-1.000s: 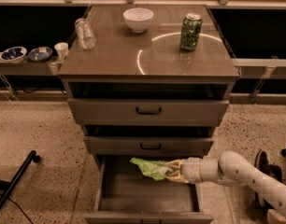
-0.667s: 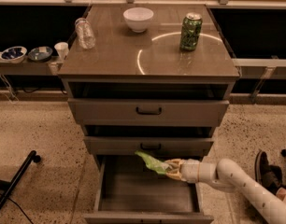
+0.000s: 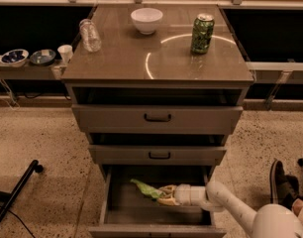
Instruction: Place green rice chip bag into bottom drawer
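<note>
Status: gripper [image 3: 167, 197] is down inside the open bottom drawer [image 3: 123, 208], reaching in from the right side. The fingers [image 3: 166, 201] look pinched on the near end of the green rice chip bag [image 3: 145, 188]. The rest of the pouch sticks out past the fingertips, to the left and slightly up. The bag is within the drawer walls, low over the grey floor beneath the fingers; cannot tell whether it touches the floor.

Done, as judged: drawer open, bag carried in over it. Left: let go of the bag so it lies on the floor below the fingers, then lift the gripper clear of the drawer.

Count:
- green rice chip bag: 1, at the fingertips
- drawers: 3; the bottom one around the fingers, upper drawer [image 3: 157, 118] and middle drawer [image 3: 159, 155] above them, each with a black handle
- on the cabinet top [image 3: 156, 63], far above the fingers: soda can [image 3: 202, 32] 1, white bowl [image 3: 146, 20] 1, clear bottle [image 3: 90, 34] 1, lying down
- on the ledge, up and far left of the fingers: small dishes 2 [image 3: 14, 57] [image 3: 41, 57], cup [image 3: 65, 53] 1
</note>
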Controlling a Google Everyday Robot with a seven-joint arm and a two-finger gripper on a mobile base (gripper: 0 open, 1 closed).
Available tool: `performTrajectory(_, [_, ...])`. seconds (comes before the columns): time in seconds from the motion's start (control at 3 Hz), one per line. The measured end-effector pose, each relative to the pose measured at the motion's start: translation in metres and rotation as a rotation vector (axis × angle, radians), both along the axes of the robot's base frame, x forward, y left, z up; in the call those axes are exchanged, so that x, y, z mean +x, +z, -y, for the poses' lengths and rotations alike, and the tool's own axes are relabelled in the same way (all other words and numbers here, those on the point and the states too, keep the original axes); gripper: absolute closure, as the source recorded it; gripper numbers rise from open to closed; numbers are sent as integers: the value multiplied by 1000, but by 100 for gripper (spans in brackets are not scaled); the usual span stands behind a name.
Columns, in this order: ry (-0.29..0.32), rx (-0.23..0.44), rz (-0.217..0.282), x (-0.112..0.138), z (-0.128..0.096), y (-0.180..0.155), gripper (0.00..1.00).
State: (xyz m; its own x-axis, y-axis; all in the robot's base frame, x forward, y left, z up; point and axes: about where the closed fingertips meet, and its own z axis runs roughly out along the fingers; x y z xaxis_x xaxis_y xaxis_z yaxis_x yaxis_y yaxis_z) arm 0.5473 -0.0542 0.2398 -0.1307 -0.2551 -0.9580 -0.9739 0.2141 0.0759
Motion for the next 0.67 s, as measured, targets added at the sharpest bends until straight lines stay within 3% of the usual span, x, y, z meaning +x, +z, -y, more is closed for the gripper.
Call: performTrajectory(0.67, [7,3,-16,-5,-7,-12,59])
